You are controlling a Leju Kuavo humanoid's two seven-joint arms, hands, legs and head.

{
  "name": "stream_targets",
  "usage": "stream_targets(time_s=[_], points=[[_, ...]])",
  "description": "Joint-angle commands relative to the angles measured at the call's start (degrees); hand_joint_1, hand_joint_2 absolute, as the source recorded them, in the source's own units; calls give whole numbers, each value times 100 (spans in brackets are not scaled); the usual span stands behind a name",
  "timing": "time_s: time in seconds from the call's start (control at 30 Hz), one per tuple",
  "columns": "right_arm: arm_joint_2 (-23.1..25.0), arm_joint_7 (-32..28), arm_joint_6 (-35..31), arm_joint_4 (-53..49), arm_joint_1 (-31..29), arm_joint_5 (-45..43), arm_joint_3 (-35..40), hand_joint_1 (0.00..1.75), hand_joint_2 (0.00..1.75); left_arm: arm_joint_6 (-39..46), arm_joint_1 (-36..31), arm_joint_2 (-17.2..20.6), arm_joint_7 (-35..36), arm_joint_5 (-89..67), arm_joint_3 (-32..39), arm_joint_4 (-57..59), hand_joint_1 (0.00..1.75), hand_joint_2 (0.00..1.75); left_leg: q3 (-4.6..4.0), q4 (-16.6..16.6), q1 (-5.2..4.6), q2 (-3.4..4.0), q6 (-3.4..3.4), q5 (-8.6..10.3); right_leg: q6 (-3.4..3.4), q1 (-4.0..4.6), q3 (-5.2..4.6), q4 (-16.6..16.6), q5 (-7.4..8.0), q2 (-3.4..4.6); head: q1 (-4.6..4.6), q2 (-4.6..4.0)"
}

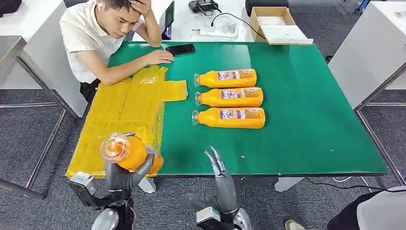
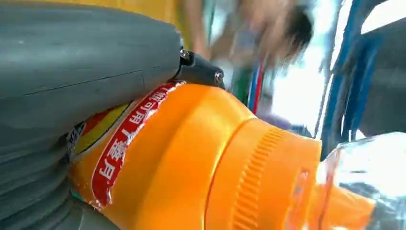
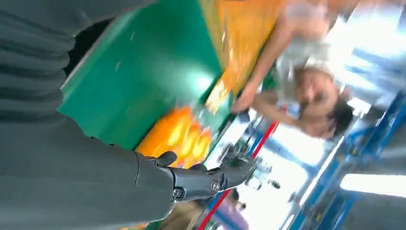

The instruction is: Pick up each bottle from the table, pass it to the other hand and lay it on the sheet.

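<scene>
While left hand (image 1: 125, 175) fingers grip bottle (image 1: 131, 153), right hand (image 1: 218, 165) fingers spread over green table (image 1: 306, 124); grey carpet (image 1: 28, 129).

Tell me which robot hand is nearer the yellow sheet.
Left. The left robot hand holds an orange bottle over the yellow sheet's near edge; the right robot hand hangs open off to its right, over the green table.

A green table (image 1: 306, 120) holds a yellow sheet (image 1: 124, 110), three orange bottles (image 1: 229, 98) lying side by side, and a black phone (image 1: 180, 49)
</scene>
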Motion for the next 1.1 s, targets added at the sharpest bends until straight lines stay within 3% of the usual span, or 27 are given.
stream_targets(time_s=[0.03,0.2,0.47,0.7,0.83,0.87,0.9,0.93,1.1], points=[[93,-179,-400,-1138,479,-189,-1649,0,0,766,-97,200,-52,-478,506,-4,175,175,10,2,1,-3,-8,-7,-9,2,11,5,-11,-11,2,0],[239,-179,-331,-1063,449,-355,-1741,0,0,1964,-380,329,82,-2346,416,677,175,175,36,-1,9,14,-18,-19,-20,12,35,1,-18,-1,4,-2],[378,-179,-34,-550,-79,-337,-1295,0,0,1700,-2358,440,1618,-4832,251,4418,175,175,32,-15,2,-10,-15,9,-17,5,33,-8,0,-18,4,-2],[448,-179,-107,-250,-210,-264,-1154,0,0,1394,-3125,435,2668,-5713,15,6079,175,175,34,-12,7,7,-14,12,-25,9,31,-11,12,-7,2,0],[490,-179,-59,-164,-195,-300,-1103,0,0,1233,-3219,430,2775,-5816,18,6304,175,175,42,-14,4,27,-14,10,-25,6,36,-9,16,16,2,0],[485,-179,-67,-133,-186,-288,-1081,0,0,1196,-3224,419,2802,-5859,10,6325,168,175,31,-9,1,21,-11,11,-20,2,26,-4,17,11,2,0],[472,-179,-57,-77,-175,-286,-1056,0,0,1054,-3231,381,2811,-5881,1,6334,23,175,45,-15,7,30,-17,9,-27,8,38,-12,17,16,4,-2],[466,-179,-73,-61,-171,-282,-1054,0,0,974,-3224,356,2805,-5866,7,6324,0,175,40,-12,5,27,-15,10,-25,6,32,-8,16,14,4,0],[402,-179,-113,-49,-153,-318,-1031,0,0,79,-3035,252,2264,-5353,157,5901,0,175,45,-10,7,41,-21,3,-27,10,29,-2,15,23,2,0]])
